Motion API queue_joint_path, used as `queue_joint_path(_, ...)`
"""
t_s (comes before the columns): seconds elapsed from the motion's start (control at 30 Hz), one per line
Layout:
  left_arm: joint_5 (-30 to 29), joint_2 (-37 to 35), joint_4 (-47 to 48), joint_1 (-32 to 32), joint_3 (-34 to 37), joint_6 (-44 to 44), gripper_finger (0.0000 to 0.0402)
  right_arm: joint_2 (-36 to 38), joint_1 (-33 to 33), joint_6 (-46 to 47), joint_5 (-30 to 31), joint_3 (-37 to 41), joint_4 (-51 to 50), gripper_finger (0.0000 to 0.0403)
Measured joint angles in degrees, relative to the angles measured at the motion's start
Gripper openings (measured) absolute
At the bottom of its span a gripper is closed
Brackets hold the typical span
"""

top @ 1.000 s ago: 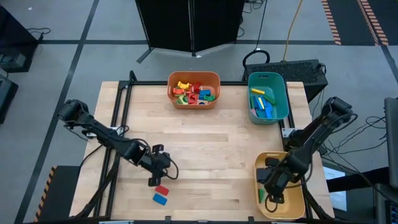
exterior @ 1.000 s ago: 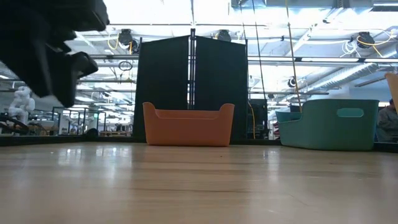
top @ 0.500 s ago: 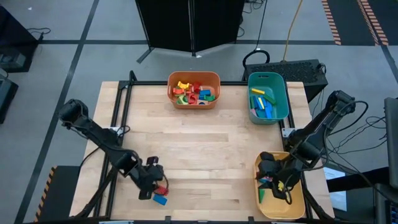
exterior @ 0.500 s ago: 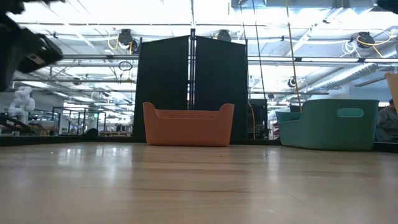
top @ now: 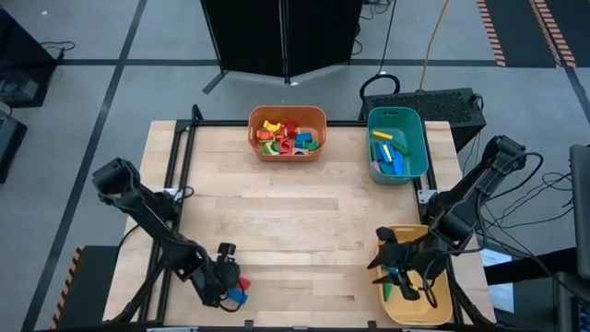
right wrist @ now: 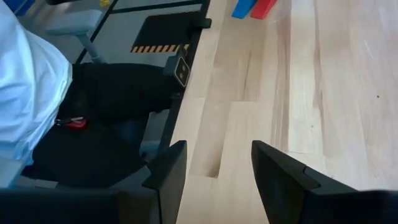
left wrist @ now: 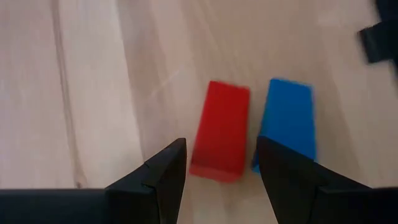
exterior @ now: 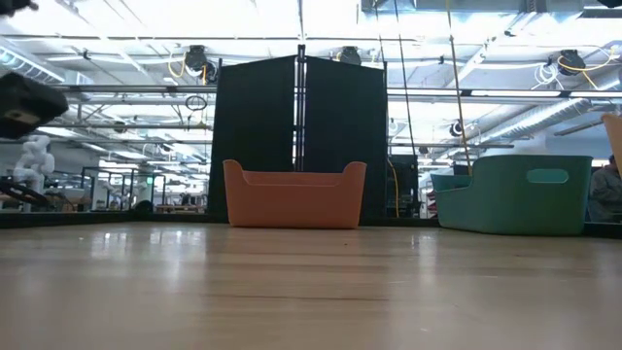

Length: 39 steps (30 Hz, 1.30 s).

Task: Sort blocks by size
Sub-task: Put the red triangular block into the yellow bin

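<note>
A red block (left wrist: 221, 132) and a blue block (left wrist: 286, 123) lie flat side by side on the table near its near edge, left of centre; they also show in the high view, the red block (top: 243, 283) above the blue block (top: 238, 297). My left gripper (left wrist: 221, 177) is open right over them, a finger on either side of the red block's end; whether they touch it I cannot tell. My right gripper (top: 380, 254) is open and empty over the left rim of the yellow bin (top: 433, 300), which holds a green block (top: 388, 291).
An orange bin (top: 287, 119) with several mixed blocks stands at the far edge, a teal bin (top: 397, 118) with blue, green and yellow blocks at the far right. Bare wood (top: 304, 212) lies between. A person in light clothing (right wrist: 25, 93) shows beyond the table's edge.
My left gripper has gone toward the table's near edge and down onto the red and blue blocks, which have stayed in place. My right gripper has come up out of the yellow bin and moved a little toward the table's left.
</note>
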<state>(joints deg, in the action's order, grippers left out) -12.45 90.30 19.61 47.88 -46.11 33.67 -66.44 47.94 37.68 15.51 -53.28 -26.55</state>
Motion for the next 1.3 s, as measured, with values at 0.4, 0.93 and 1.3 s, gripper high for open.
queue_joint_path(0.4,-0.23,5.76,-0.15,0.00,-0.23,-2.90,0.0194,-0.35,0.00,0.10,1.11,0.00,0.74,0.0167)
queue_joint_path(0.93,-2.12,6.04,-1.92,-4.69,-0.11,-2.49,0.0113,-0.63,-2.46,-4.26,1.52,0.00,2.39,0.0167)
queue_joint_path(1.3,-1.22,6.37,-8.87,-13.95,0.15,-4.69,0.0118,-11.18,-7.03,-19.31,1.49,0.00,7.54,0.0166)
